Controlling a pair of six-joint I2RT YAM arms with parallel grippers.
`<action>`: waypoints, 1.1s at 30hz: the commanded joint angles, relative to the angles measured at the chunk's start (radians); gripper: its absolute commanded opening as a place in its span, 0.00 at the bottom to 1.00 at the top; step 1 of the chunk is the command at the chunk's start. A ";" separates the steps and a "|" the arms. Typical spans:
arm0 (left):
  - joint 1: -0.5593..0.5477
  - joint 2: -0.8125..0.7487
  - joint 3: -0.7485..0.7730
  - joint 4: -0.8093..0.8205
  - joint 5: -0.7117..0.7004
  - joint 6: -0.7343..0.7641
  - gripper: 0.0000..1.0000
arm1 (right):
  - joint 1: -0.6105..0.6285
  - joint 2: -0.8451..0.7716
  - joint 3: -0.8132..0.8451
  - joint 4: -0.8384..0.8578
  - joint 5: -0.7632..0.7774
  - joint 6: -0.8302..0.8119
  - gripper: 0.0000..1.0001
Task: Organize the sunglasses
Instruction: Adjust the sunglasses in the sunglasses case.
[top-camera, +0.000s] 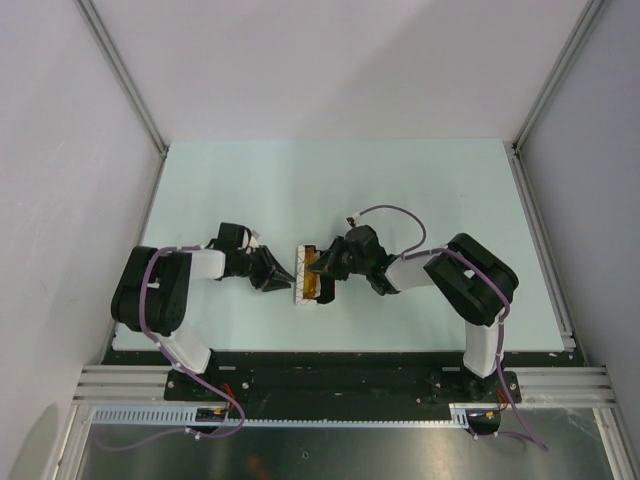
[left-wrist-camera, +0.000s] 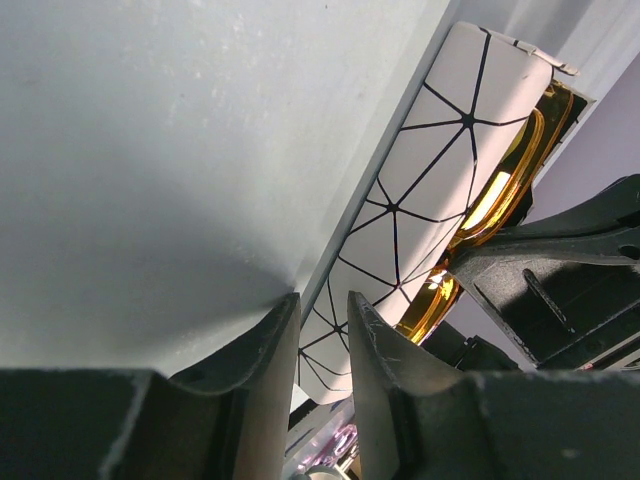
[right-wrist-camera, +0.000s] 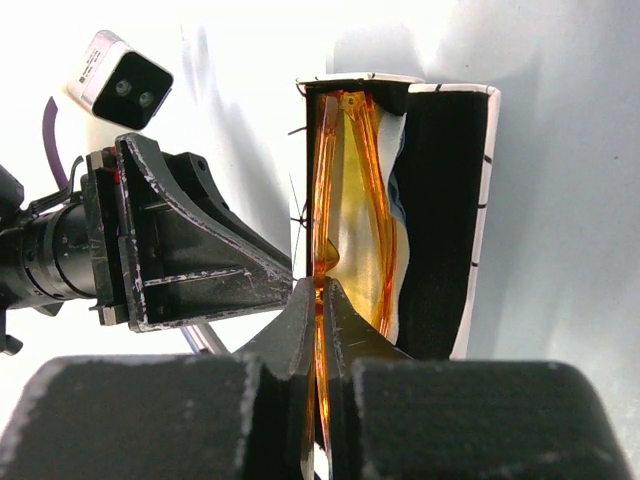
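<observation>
Right gripper (right-wrist-camera: 318, 285) pinching shut on thin amber translucent sunglasses (right-wrist-camera: 350, 190), sitting inside open white triangle-lined rectangular case (left-wrist-camera: 440, 150) | left gripper (left-wrist-camera: 322, 300) narrowly open beside case wall | I'm judging frame light, brittle, slick: holding near bridge.

1 white case (top-camera: 301, 276) (black-lined) sits open on the table (top-camera: 420, 190).

Bright, even light from above, soft shadows on the table (top-camera: 250, 180), overexposed glare in the right wrist view.
</observation>
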 joint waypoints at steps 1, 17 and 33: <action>-0.025 0.041 -0.012 -0.048 -0.058 0.018 0.34 | 0.000 0.032 -0.023 0.008 0.028 0.009 0.00; -0.034 0.042 -0.011 -0.037 -0.042 0.013 0.34 | 0.011 0.092 0.000 0.011 0.024 0.030 0.00; -0.044 0.041 -0.016 -0.034 -0.045 0.013 0.34 | 0.037 -0.054 0.072 -0.213 0.151 -0.079 0.32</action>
